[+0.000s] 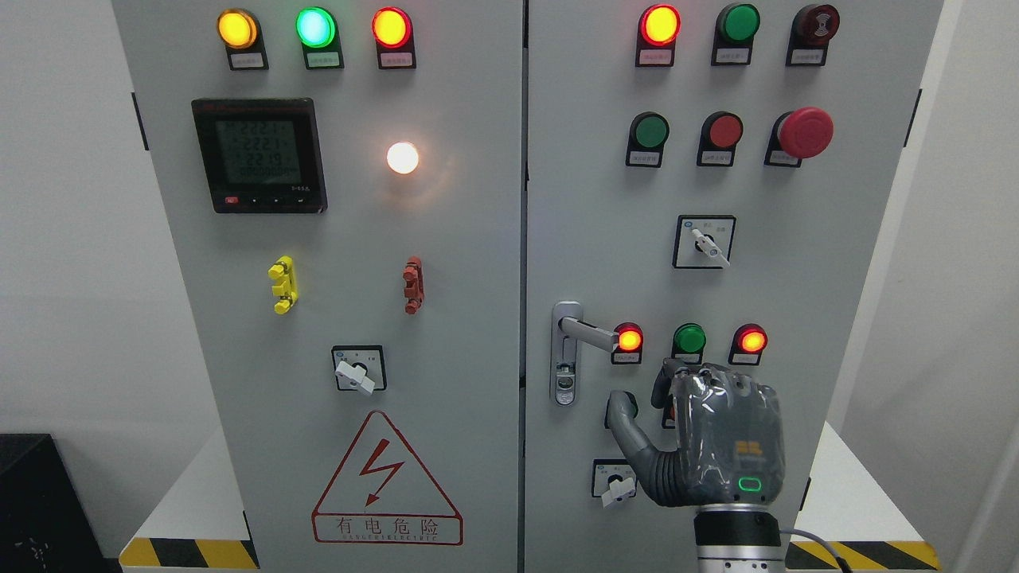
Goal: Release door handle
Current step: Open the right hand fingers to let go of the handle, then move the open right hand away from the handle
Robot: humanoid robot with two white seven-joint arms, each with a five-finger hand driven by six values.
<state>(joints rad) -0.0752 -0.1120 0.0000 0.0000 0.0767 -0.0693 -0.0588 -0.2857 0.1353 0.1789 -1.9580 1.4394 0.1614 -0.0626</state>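
Note:
The silver door handle (pixel 587 331) sits on the right cabinet door (pixel 589 199), its lever pointing right from a vertical lock plate (pixel 565 374). My right hand (pixel 700 430) is below and to the right of the lever, apart from it, back of the hand toward the camera. Its thumb (pixel 625 414) sticks out to the left and the fingers curl upward toward the panel, holding nothing. The left arm is out of view.
The grey two-door electrical cabinet carries lit indicator lamps, push buttons, a red emergency stop (pixel 806 132), rotary switches (pixel 704 243) and a digital meter (pixel 259 155). A small switch (pixel 614 484) sits just left of my wrist. Yellow-black hazard tape (pixel 191 551) marks the base.

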